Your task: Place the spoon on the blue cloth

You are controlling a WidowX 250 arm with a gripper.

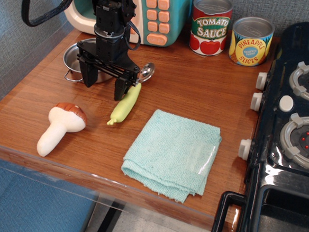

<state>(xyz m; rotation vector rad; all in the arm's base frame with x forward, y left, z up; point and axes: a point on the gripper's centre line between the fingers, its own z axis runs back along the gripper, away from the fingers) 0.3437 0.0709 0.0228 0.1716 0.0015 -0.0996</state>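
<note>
The spoon [126, 103] lies on the wooden table [195, 92]; its pale yellow-green ribbed handle points toward the front left and its shiny metal bowl [147, 71] lies at the back right. The blue cloth [173, 153], a folded aqua towel, lies flat in front and to the right of the spoon. My black gripper [104, 85] stands low over the table with its jaws spread wide. The right finger [122, 88] touches the upper end of the spoon's handle. The left finger [88, 75] stands in front of the metal pot. Nothing is held.
A small metal pot [75, 58] sits behind the gripper. A toy mushroom [60, 126] lies at the front left. A toy microwave [158, 12], a tomato sauce can [210, 24] and a pineapple can [250, 40] stand at the back. A black toy stove [290, 127] is at the right.
</note>
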